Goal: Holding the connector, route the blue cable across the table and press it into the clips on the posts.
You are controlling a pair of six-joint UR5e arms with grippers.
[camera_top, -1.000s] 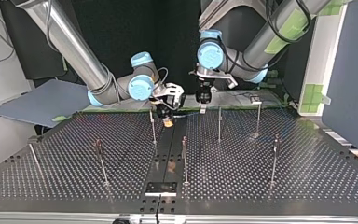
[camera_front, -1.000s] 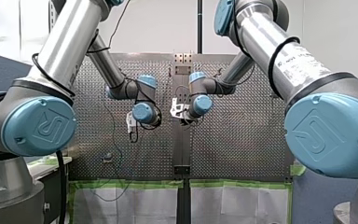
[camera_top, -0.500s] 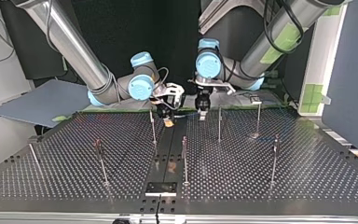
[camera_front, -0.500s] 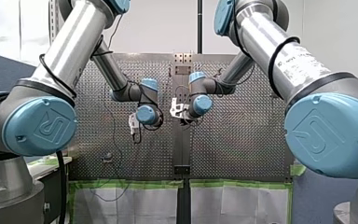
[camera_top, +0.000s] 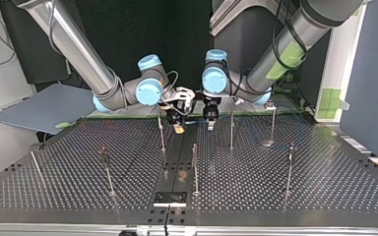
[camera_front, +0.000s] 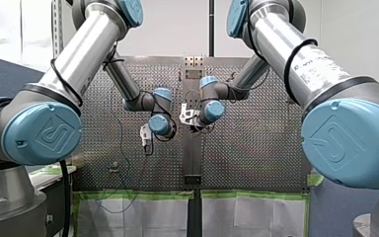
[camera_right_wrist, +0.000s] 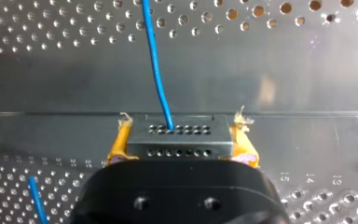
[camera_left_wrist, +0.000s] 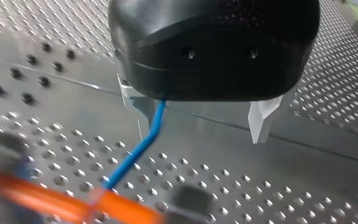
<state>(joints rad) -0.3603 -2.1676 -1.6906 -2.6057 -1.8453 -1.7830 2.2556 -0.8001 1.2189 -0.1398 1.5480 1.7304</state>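
Risk, cable escape: my left gripper (camera_left_wrist: pixel 200 133) has its pale fingers (camera_left_wrist: pixel 263 116) standing apart, with the thin blue cable (camera_left_wrist: pixel 135 151) running loose between them, close against one finger. I judge that a sideways pull could let the cable slide out of the gap before it is pressed home on a post.
Risk, strain at the plug: the cable leaves the small grey rectangular connector (camera_right_wrist: pixel 186 145) straight ahead of my right gripper (camera_right_wrist: pixel 181 125). A hard tug by my left arm would probably kink the wire or pull it from its socket hole.
Risk, crowding: in the top view both grippers hang near each other above the perforated metal table (camera_top: pixel 275 196), beside the thin upright metal posts (camera_top: pixel 232 130). A careless sweep might knock a post or the other gripper.
Right gripper: clamped on the connector, a yellow pad (camera_right_wrist: pixel 121 140) pressed on each short side, the holed face pointing away from the wrist.
Left gripper: spread open, gripping nothing. Whether the cable touches the near finger I cannot tell.
Cable: runs from the connector out ahead of my right gripper over the table and passes between my left gripper's fingers. None of it visibly rests on a post.
Ahead of left gripper: a blurred orange shape (camera_left_wrist: pixel 70 205) and a dark block (camera_left_wrist: pixel 191 200), too soft to name.
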